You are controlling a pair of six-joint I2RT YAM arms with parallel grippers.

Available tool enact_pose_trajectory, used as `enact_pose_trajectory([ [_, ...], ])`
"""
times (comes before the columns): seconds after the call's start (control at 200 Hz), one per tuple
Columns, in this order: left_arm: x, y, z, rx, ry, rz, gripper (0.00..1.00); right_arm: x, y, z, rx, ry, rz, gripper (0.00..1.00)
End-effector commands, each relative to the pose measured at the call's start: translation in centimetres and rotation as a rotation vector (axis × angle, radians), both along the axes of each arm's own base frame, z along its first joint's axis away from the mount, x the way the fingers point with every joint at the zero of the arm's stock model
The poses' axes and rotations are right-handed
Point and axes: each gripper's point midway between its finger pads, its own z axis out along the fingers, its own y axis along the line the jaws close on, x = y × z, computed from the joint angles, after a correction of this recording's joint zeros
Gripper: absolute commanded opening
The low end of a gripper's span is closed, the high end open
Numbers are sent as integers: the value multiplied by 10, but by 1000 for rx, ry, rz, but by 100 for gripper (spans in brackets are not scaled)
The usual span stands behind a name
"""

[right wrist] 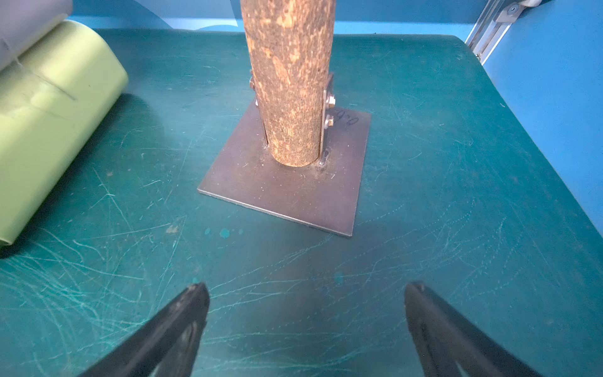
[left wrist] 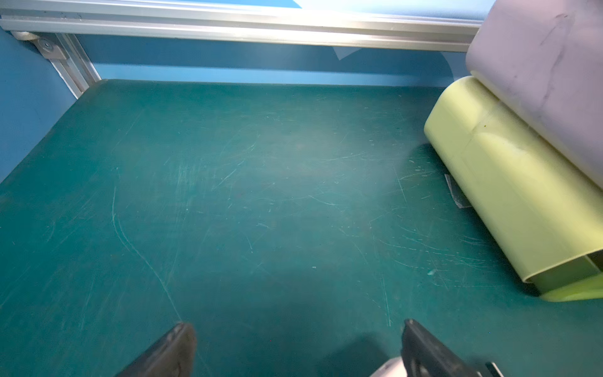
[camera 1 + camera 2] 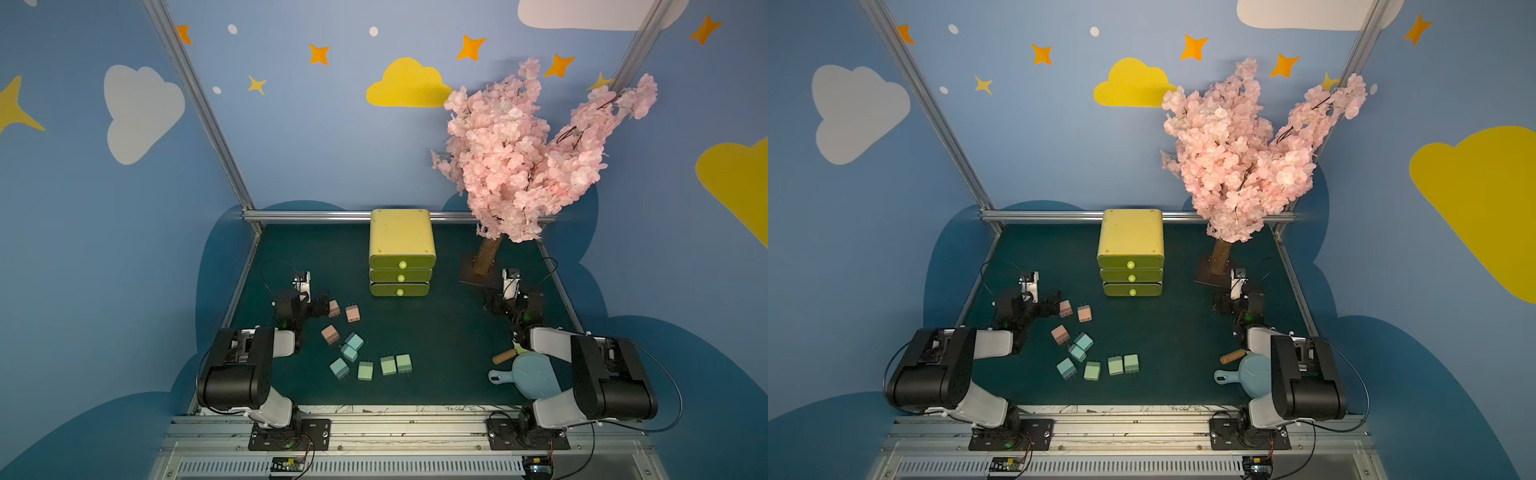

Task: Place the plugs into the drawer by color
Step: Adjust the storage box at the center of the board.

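Observation:
Nine plugs lie on the green mat left of centre in both top views: three pink [image 3: 352, 313], three light blue [image 3: 349, 353] and three mint green [image 3: 388, 365]. The yellow-green drawer chest [image 3: 402, 253] stands at the back middle with the bottom drawer slightly open. Its side shows in the left wrist view [image 2: 509, 182] and the right wrist view [image 1: 42, 124]. My left gripper [image 3: 302, 300] [image 2: 298, 326] is open and empty, just left of the pink plugs. Right of the chest, my right gripper [image 3: 511, 301] [image 1: 306, 289] is open and empty. The left wrist view shows part of a pink plug.
A pink blossom tree [image 3: 519, 158] stands at the back right; its trunk [image 1: 290, 81] and metal base plate [image 1: 287, 196] are just ahead of my right gripper. A light blue dustpan [image 3: 532, 374] and a wooden-handled brush [image 3: 504, 356] lie under the right arm. Aluminium rails [image 2: 228, 29] edge the mat.

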Motion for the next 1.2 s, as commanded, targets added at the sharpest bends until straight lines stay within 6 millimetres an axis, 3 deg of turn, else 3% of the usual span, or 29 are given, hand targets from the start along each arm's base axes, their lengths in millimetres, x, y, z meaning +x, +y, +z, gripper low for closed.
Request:
enact_pose_trajectory([
  [0.0, 0, -2, 9, -5, -35, -13, 100, 0, 2, 3, 0, -5, 10, 98],
  [0.481, 1, -1, 9, -15, -30, -13, 100, 0, -3, 5, -16, -13, -27, 98],
  [0.571, 3, 3, 18, -4, -69, 15, 100, -3, -17, 39, -52, -104, -185, 98],
  [0.661, 2, 24, 44, 80, 29, 210, 100, -22, -11, 74, 4, 9, -277, 98],
  [0.736, -2, 34, 72, 140, 88, 355, 100, -35, 6, 109, 26, 11, -290, 98],
  [0.866, -3, 5, 100, 167, 181, 381, 100, -62, 55, 142, 73, -43, -157, 98],
  [1.026, 1, -40, 139, 89, 221, 276, 100, -88, 109, 153, 136, -13, 69, 98],
  [1.196, 0, -55, 180, 0, 192, 214, 100, -100, 138, 147, 124, 72, 187, 97],
])
